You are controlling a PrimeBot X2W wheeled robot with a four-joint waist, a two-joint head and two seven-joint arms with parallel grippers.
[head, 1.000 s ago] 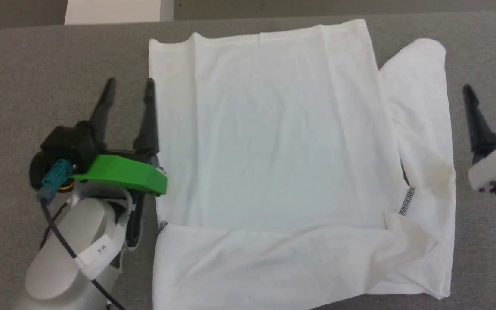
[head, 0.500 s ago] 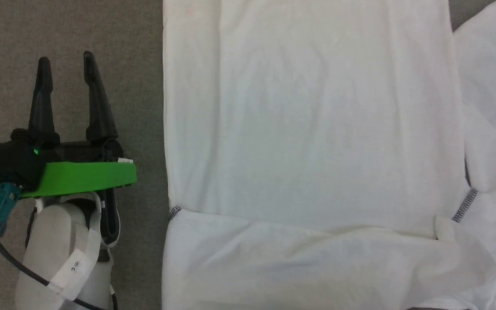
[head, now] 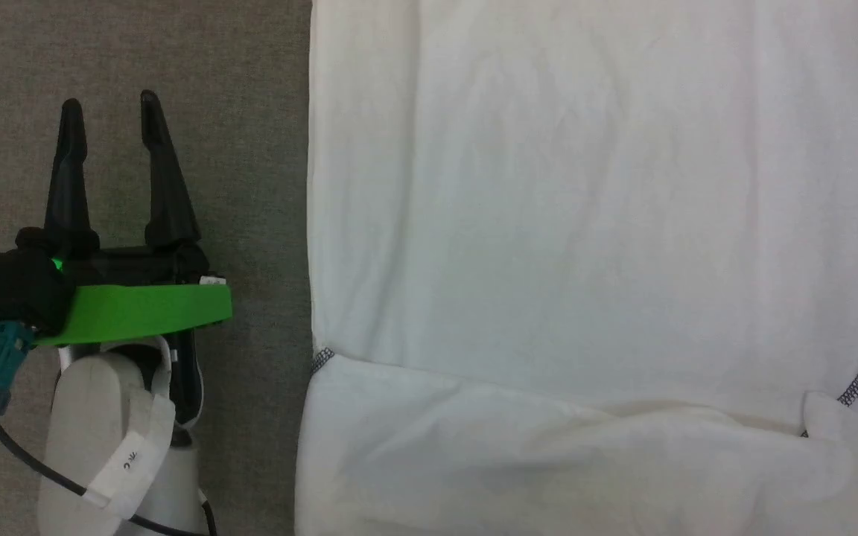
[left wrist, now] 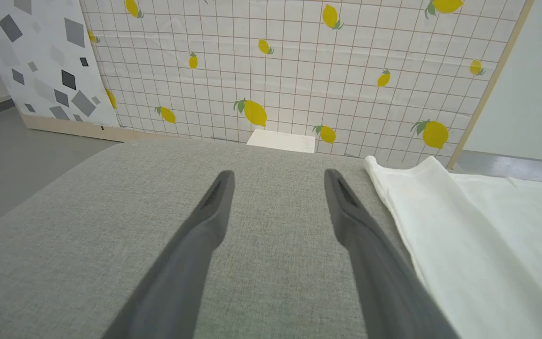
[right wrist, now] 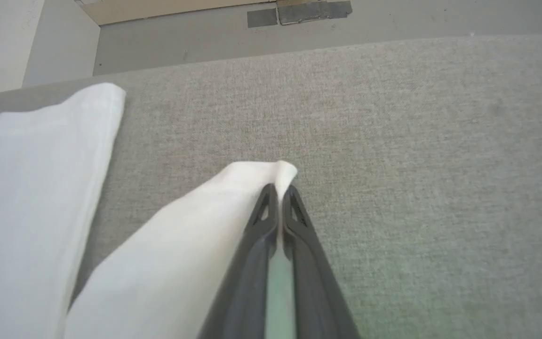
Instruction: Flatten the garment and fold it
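My right pincer (right wrist: 279,189), open a second ago, now clamps the sleeve tip of the garment (right wrist: 177,249), ready to fold it inward; my left pincer (head: 110,104) gapes empty.

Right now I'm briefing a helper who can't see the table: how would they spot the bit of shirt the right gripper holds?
On the grey cloth-covered surface lies the white garment. Beside its broad body runs a narrower strip, the sleeve, whose end the shut right gripper pinches. Unlike the wide body, it tapers to a bunched tip between the jaws.
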